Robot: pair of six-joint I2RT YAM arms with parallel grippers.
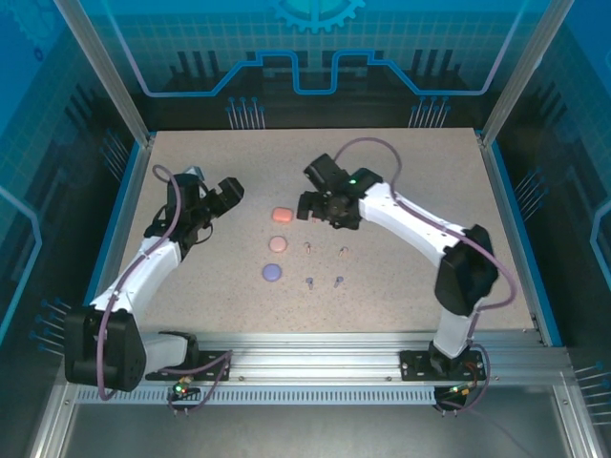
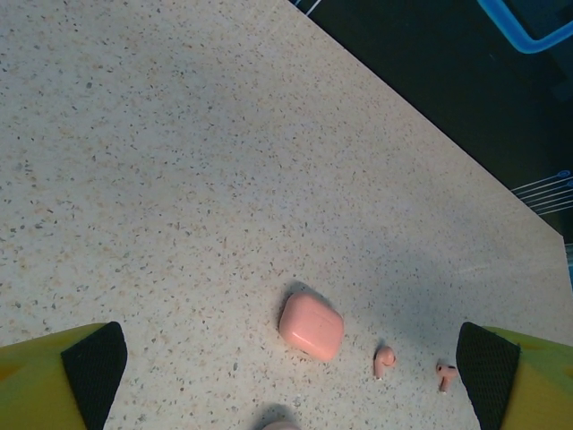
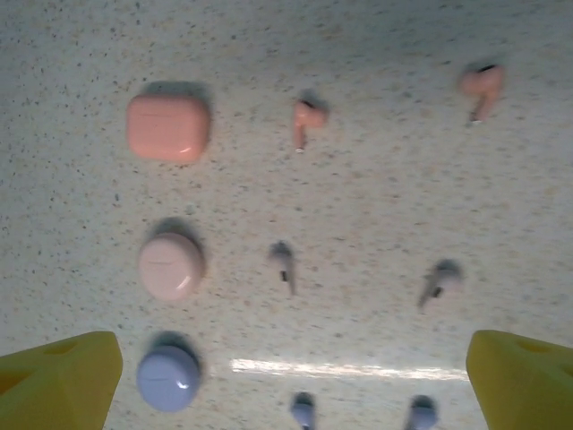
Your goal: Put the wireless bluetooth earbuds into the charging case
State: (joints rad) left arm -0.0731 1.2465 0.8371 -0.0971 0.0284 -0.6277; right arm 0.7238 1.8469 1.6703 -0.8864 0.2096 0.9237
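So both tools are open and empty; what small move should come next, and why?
Probably lower the right tool toward the coral case: it looks shut, its two coral earbuds lie loose beside it on the table, and that tool hovers above them.

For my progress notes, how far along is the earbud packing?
Done: nothing. The coral buds, pale pink buds and purple buds all lie loose on the table beside three closed-looking cases. In hand: nothing; the left pincer and right pincer hover open and empty. Left: opening cases, seating all six buds.
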